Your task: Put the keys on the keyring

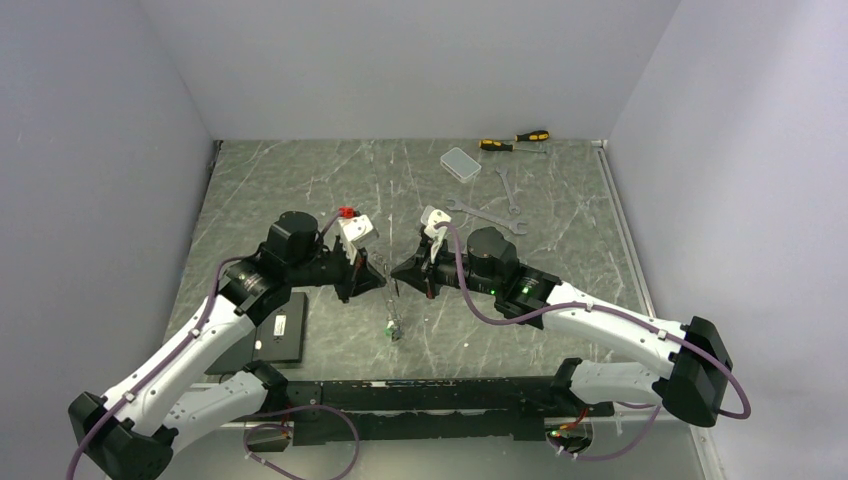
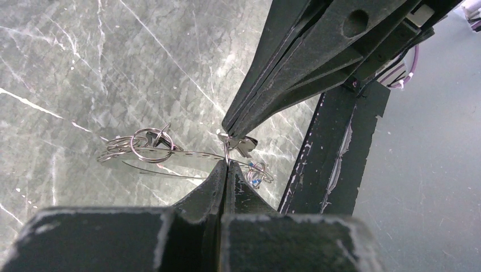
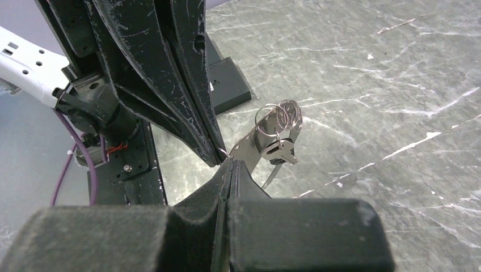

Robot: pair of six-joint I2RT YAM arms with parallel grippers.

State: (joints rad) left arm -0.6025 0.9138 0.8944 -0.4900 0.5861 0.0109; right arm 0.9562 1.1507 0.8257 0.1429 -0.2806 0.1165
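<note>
My left gripper [image 1: 378,277] and right gripper [image 1: 398,272] meet tip to tip above the table's middle, both shut. In the left wrist view the left gripper [image 2: 227,164] pinches the keyring [image 2: 226,151], a thin silver wire. The right gripper [image 2: 230,131] comes down onto the same wire, with a silver key [image 2: 244,146] at its tip. A perforated metal strip [image 2: 187,154] with small rings and a dark-headed key [image 2: 154,139] hangs off to the side. The strip also shows in the right wrist view [image 3: 258,139], beyond the right gripper [image 3: 229,162].
Two silver wrenches [image 1: 488,215], a clear plastic box [image 1: 460,163] and two yellow-black screwdrivers [image 1: 515,141] lie at the back right. A black block [image 1: 281,330] sits by the left arm. A black rail [image 1: 430,395] runs along the near edge.
</note>
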